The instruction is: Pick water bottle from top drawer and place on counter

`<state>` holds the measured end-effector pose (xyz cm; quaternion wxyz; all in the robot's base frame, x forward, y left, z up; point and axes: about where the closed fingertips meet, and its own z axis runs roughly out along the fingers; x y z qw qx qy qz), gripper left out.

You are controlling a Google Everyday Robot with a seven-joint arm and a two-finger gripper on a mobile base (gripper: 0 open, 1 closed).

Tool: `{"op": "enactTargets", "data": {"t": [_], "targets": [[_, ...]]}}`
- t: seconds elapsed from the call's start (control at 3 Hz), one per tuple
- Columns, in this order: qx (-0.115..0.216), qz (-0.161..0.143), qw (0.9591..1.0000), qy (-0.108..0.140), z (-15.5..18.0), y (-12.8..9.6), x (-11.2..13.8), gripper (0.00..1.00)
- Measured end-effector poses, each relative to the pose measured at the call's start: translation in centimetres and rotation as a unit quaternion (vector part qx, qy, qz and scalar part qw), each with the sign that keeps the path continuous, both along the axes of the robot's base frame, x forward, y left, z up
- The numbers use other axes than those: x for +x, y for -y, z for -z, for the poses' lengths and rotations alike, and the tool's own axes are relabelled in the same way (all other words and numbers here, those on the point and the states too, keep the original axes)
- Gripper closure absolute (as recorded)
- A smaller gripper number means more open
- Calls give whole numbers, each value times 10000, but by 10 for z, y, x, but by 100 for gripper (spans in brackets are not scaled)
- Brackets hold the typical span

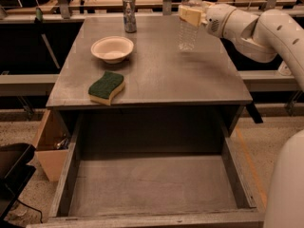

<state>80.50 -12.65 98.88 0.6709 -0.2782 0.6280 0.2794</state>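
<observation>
The clear ribbed water bottle (189,28) with a white cap stands upright at the far right of the grey counter (156,75); I cannot tell whether its base rests on the surface. My gripper (191,14) reaches in from the right and is shut on the bottle's upper part, just below the shoulder. The top drawer (152,184) is pulled fully open below the counter's front edge, and its grey bottom is bare.
A silver can (129,14) stands at the counter's back edge. A cream bowl (112,49) sits left of centre, and a green-and-yellow sponge (107,87) lies near the front left. A wooden box (50,148) stands on the floor left of the drawer.
</observation>
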Motion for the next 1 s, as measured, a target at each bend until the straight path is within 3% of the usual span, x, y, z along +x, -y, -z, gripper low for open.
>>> {"op": "enactTargets", "data": {"t": [0.67, 1.0], "targets": [[-270, -21, 9996, -53, 25, 1, 8, 100], [-207, -16, 9998, -4, 41, 1, 11, 100]]}}
